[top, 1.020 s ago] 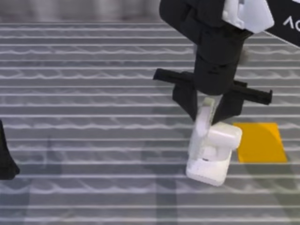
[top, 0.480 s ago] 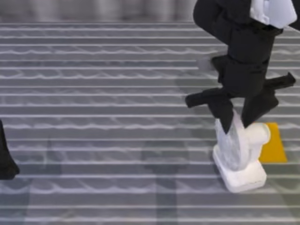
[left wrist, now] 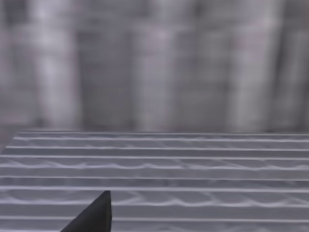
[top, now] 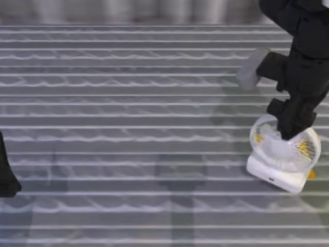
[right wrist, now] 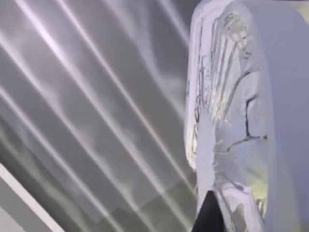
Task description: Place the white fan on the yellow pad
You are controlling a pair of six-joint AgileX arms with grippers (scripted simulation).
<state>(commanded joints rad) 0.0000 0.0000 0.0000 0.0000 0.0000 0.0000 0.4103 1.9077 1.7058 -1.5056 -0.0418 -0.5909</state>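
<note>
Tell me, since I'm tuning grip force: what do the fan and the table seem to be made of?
The fan looks like glossy white plastic: smooth block base, see-through ribbed cage showing yellow beneath. The table looks like grey ribbed sheet, perhaps metal, going by its pale shiny ridges. The right gripper holds the fan.

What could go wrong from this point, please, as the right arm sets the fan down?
The white fan hides nearly all of the yellow pad; only a sliver shows by its base, so the base may sit off-centre or overhang. The right tool grips the caged head from above, so opening or lifting askew could tip the fan. The pad lies near the table's right edge, leaving little margin. The left tool is parked far left.
</note>
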